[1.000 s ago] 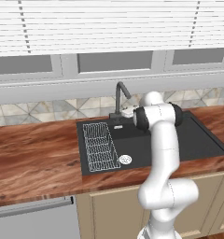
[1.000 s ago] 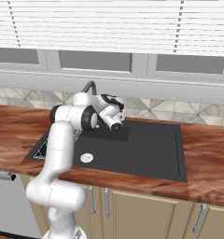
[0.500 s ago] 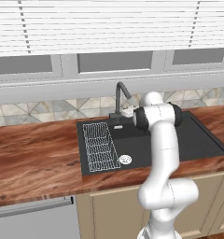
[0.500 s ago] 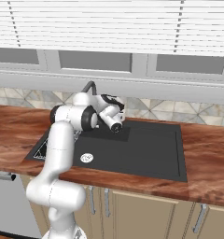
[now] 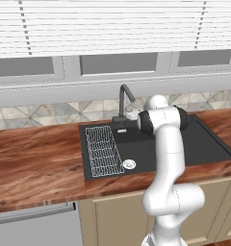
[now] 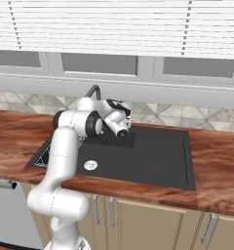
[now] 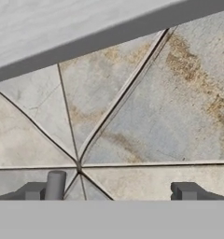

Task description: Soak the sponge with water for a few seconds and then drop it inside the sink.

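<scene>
Gripper (image 7: 114,191) wide open, holding nothing, fingertips close to the tiled backsplash (image 7: 146,116)

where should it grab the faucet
Likely the faucet's short upright handle, open fingers straddling it, coming in level from the sink side. The handle stands straight and bare, narrow enough to fit between them; the short bent spout offers less.
</scene>
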